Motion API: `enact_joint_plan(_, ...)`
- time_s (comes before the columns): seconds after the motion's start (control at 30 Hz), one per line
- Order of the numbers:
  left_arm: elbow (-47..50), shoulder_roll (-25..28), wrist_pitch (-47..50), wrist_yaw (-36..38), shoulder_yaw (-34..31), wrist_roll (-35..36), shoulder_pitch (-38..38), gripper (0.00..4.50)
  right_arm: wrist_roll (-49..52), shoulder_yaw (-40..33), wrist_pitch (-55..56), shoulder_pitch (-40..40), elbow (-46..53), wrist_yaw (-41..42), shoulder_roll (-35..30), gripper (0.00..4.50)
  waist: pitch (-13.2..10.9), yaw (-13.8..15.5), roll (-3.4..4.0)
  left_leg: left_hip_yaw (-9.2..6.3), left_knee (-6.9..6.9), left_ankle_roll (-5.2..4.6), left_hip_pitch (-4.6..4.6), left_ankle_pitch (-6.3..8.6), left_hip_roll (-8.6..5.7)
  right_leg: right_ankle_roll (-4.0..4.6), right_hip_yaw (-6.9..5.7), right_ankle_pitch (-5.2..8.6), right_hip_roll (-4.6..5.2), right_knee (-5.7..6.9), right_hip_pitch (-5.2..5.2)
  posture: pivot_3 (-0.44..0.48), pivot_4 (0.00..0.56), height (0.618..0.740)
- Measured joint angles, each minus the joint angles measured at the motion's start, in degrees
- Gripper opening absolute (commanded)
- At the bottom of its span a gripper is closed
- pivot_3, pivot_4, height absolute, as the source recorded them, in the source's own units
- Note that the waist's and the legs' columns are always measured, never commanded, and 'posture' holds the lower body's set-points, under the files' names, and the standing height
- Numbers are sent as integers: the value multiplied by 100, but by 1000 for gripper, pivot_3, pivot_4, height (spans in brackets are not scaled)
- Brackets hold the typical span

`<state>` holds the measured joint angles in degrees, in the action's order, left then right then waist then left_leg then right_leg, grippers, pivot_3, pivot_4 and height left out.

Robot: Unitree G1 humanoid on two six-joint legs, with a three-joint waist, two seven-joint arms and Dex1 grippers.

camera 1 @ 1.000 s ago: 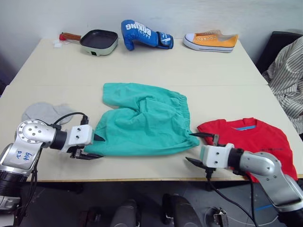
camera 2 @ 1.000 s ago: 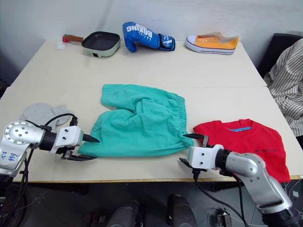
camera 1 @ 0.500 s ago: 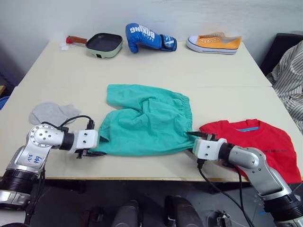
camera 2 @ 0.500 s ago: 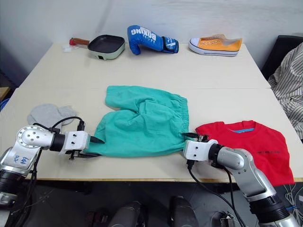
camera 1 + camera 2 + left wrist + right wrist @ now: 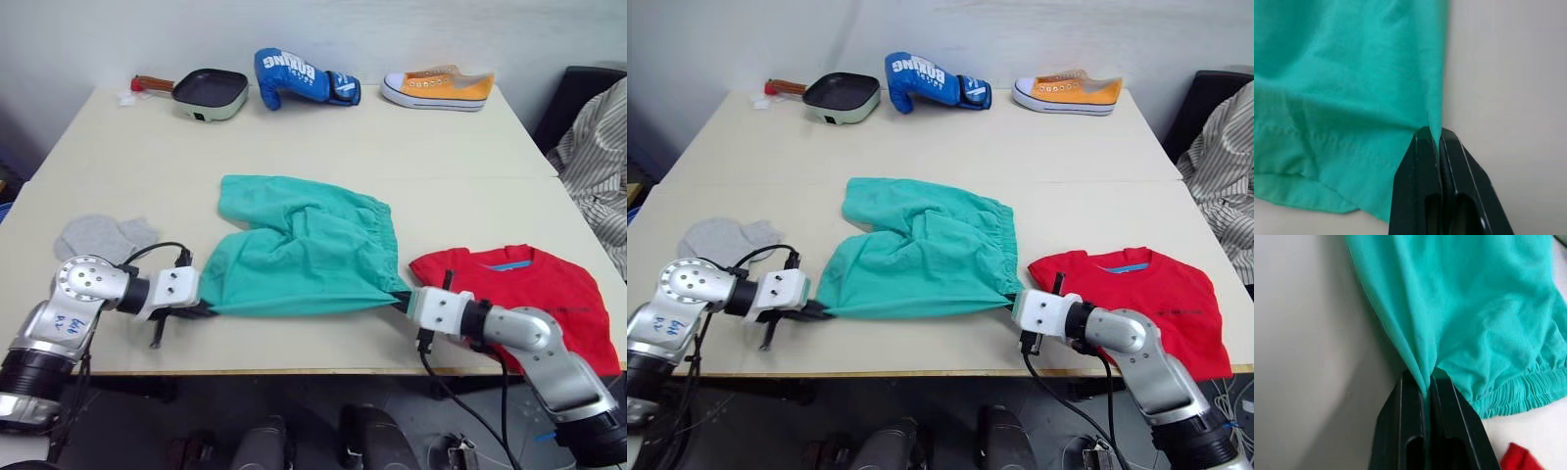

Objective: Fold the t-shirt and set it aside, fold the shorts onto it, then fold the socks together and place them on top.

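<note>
The teal-green shorts (image 5: 304,250) lie crumpled mid-table, their near edge pulled taut between both grippers. My left gripper (image 5: 203,309) is shut on the near left corner of the shorts (image 5: 1352,78). At the near right corner, by the elastic waistband, my right gripper (image 5: 402,300) is shut on the shorts (image 5: 1464,308). The folded red t-shirt (image 5: 529,289) lies at the near right, just behind my right arm. The grey socks (image 5: 98,237) rest at the near left, behind my left arm.
Along the far edge of the table (image 5: 323,137) stand a small pan (image 5: 206,92), a blue boxing glove (image 5: 294,75) and a yellow sneaker (image 5: 438,87). A striped garment (image 5: 598,157) hangs over a black chair by the table's right side.
Both grippers went from open beside the shorts to shut on the near corners. The shorts' near edge is now drawn tight and slightly lifted between them.
</note>
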<state>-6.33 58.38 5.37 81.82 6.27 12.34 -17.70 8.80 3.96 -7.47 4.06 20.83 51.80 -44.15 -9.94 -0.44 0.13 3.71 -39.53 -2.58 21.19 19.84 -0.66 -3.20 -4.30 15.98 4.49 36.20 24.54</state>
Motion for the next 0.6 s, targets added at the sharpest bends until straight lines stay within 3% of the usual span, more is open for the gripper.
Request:
enact_joint_plan(0.03,272,273,437,400,-3,367,165,0,724,-177,-585,-148,404,268,-251,14,-1,-7,-1,-4,11,0,-3,3,4,1,-4,1,-3,-13,-4,0,150,740)
enact_joint_plan(0.17,884,1257,1507,428,-45,1387,330,0,2790,-774,-2185,-287,1386,745,-795,14,-5,28,-15,-22,18,3,-7,4,6,6,-8,4,-2,-39,-15,0,150,740)
enact_joint_plan(0.27,828,1346,1770,427,48,1614,42,0,3143,-750,-2619,-187,1442,547,-678,14,-5,65,-14,-21,18,-1,-11,7,1,10,-4,6,5,-47,-17,0,150,740)
enact_joint_plan(0.3,673,1137,1764,422,129,1559,-226,0,3040,-662,-2638,-50,1347,390,-567,14,-4,87,-15,-22,17,-1,-10,7,-3,9,-3,5,6,-47,-16,0,150,740)
enact_joint_plan(0.37,-88,200,1403,268,309,1213,-1184,0,2489,-414,-2551,405,824,-68,-259,14,-5,174,-21,-19,5,-3,-8,1,-16,4,1,2,11,-31,-13,0,150,740)
enact_joint_plan(0.43,-1537,-1084,514,-949,333,603,-2595,0,1792,-242,-2303,1167,23,-739,165,14,-28,270,-55,-28,-47,-5,29,-8,-21,-13,-10,-14,7,-9,4,0,150,740)
enact_joint_plan(0.47,-2674,-1725,-264,-2064,294,187,-3532,0,1310,-231,-1961,1682,-431,-1290,392,14,-54,303,-92,-26,-56,-5,55,-20,-24,-26,-9,-38,6,-11,25,0,150,740)
enact_joint_plan(0.53,-4232,-2236,-1292,-3786,-82,-166,-5171,0,423,-347,-1144,2755,-1078,-2277,450,14,-84,256,-153,-6,-81,-14,211,-67,-50,-53,12,-83,14,30,187,0,150,740)
enact_joint_plan(0.6,-5139,-2196,-2054,-4593,-501,-239,-6746,0,-209,-701,-114,3840,-1352,-2758,20,14,-87,159,-157,33,-103,-25,352,-68,-100,-63,2,-89,42,104,395,0,150,740)
